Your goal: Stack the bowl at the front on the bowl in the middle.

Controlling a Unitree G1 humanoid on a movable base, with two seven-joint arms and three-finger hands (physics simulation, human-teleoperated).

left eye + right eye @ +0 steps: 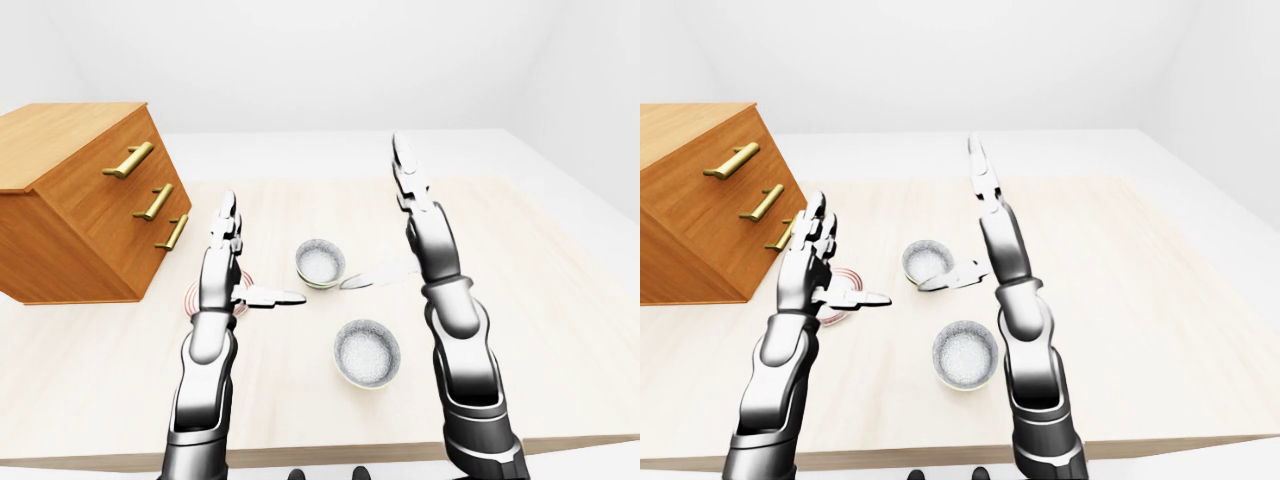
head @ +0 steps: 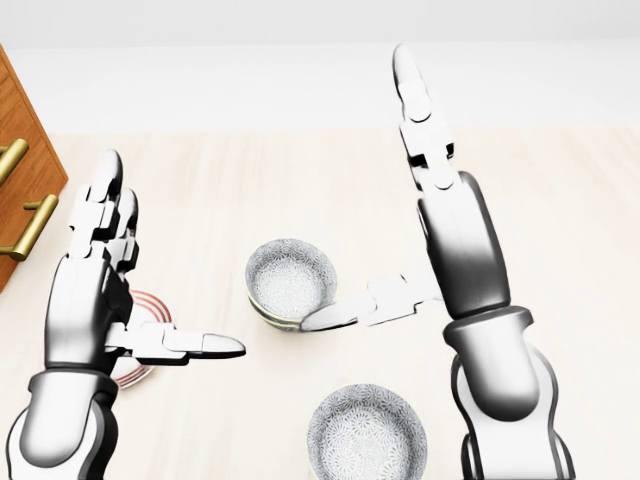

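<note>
Two grey speckled bowls stand on the pale wooden table [image 1: 550, 330]. The front bowl [image 1: 367, 353] is lowest in the left-eye view and the middle bowl [image 1: 320, 262] lies above it, slightly left. A plate with red stripes [image 2: 143, 312] is mostly hidden behind my left hand. My left hand [image 1: 262, 252] is open, fingers pointing up and thumb stretched right, left of both grey bowls. My right hand [image 1: 372, 215] is open too, held flat and upright right of the middle bowl. Its thumb tip lies by that bowl's right rim. Neither hand holds anything.
A wooden chest of drawers [image 1: 80, 210] with brass handles stands on the table's left side. The table's near edge runs along the bottom of the left-eye view, just below the front bowl. White floor and walls lie beyond the table.
</note>
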